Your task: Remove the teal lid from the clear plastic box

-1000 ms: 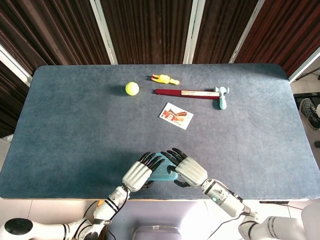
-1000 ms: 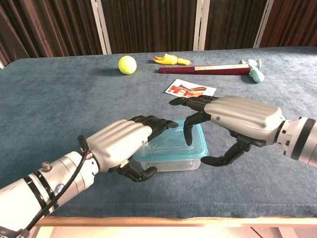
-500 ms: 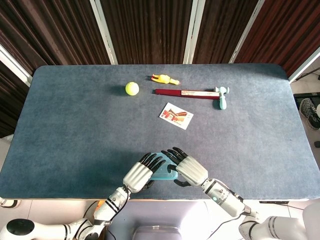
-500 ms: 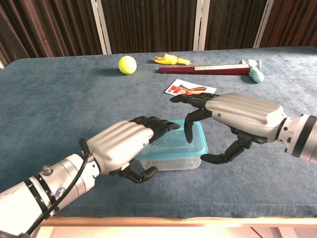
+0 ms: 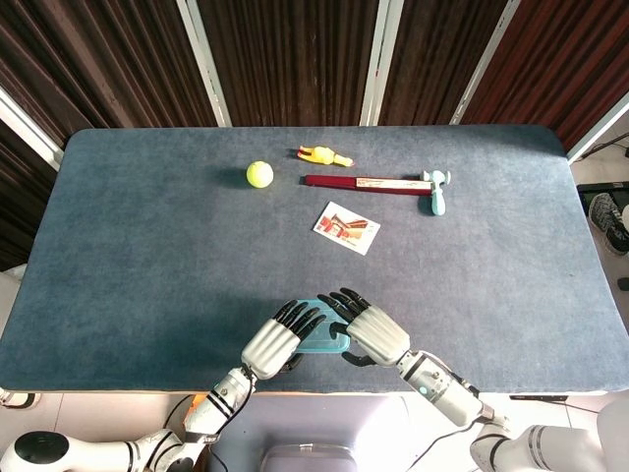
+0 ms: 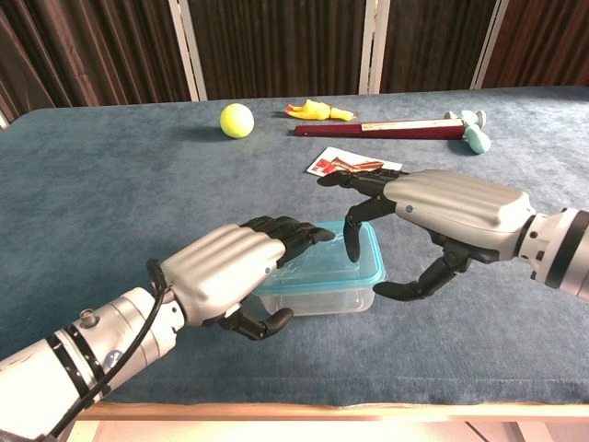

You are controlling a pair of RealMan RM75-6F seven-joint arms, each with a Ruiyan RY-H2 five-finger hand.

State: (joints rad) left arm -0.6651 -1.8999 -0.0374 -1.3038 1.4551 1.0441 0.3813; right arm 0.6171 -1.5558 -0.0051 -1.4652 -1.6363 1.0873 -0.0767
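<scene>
1. At the near edge of the blue table [image 6: 110, 203], close to the middle, sits the clear plastic box [image 6: 322, 296] with the teal lid [image 6: 354, 267] still seated on it. The box lies flat, its long axis running left to right along the table edge.
2. The left hand [image 6: 225, 269] lies over the box's left end, fingers [image 6: 293, 230] stretched across the lid and close together, thumb curled low against the near left wall. It presses on the box more than it grips it.
3. The right hand [image 6: 442, 216] arches above the right end, fingers spread. One fingertip points down onto the lid near its far right corner, and the thumb hooks in just beside the box's right wall; I cannot tell whether the thumb touches.
4. From overhead, both hands [image 5: 270, 342] [image 5: 375, 332] cover most of the lid [image 5: 324, 340].
5. Farther back lies a printed card [image 6: 352, 165], right of centre.
6. At the far side, left to right: a yellow-green ball [image 6: 236, 120], a yellow toy [image 6: 317, 110] and a toy hammer with a dark red handle [image 6: 377, 127] and a pale teal head.
</scene>
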